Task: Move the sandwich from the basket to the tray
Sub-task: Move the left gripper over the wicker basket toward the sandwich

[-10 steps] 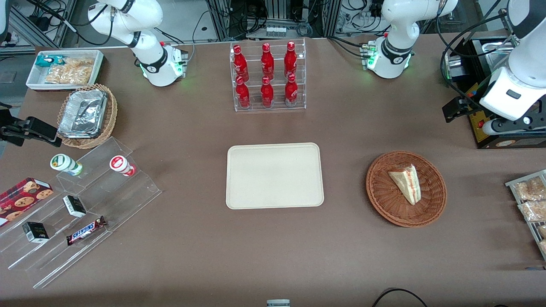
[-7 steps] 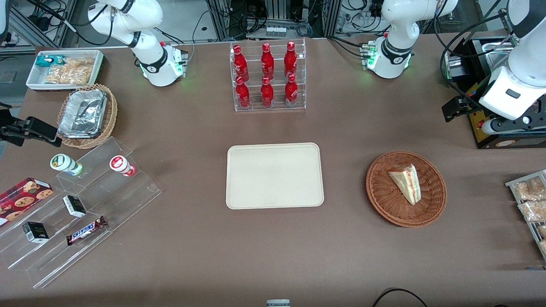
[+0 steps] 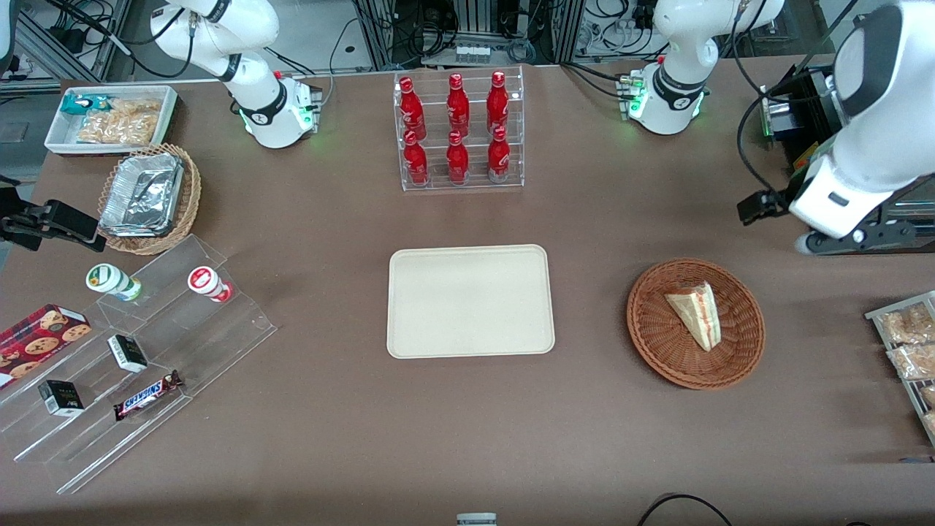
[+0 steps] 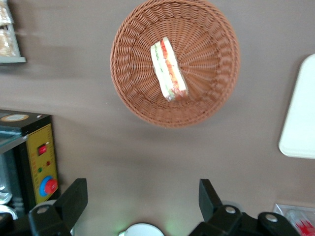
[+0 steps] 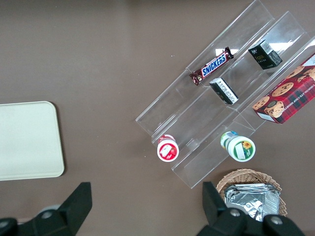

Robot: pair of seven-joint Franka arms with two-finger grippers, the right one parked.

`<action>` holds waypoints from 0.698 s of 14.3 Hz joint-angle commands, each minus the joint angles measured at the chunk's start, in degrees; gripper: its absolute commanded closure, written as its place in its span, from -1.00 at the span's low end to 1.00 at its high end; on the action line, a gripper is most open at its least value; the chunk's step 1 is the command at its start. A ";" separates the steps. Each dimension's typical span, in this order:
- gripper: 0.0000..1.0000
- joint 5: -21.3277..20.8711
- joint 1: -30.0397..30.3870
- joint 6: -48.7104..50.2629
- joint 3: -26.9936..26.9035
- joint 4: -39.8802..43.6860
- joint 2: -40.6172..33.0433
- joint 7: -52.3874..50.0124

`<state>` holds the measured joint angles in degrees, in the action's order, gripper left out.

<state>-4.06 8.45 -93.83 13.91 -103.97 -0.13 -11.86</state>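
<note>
In the basket [image 3: 695, 323] lies the sandwich [image 3: 695, 314], beside the tray [image 3: 470, 301]. The gripper [image 4: 140, 204] hangs above the counter [image 3: 584, 219], jaws open, holding nothing.

You've got a reddish-brown woven basket [image 3: 695, 323] near the working arm's end of the matte brown table [image 3: 467, 438]. In it, the sandwich [image 3: 695, 314]: pale bread, red and pink filling stripes. Tray [image 3: 470, 301] mid-table is plain cream-beige, no pattern. Gripper [image 4: 138, 206] sits above bare table near the basket, farther from the front camera than it; black fingers, wide apart, on a white arm. Six red bottles [image 3: 456, 126] with white script stand in a clear rack at the table's edge. Near the parked arm's end: tan wicker basket [image 3: 150, 197] holding silver foil containers, a red tartan cookie box [image 3: 40, 340], a brown Snickers bar [image 3: 146, 394].
</note>
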 commanded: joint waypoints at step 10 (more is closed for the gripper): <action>-1.00 0.81 0.08 -32.90 -3.98 -13.99 15.41 -22.66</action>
<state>-4.03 8.58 -125.04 9.82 -118.99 13.55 -30.84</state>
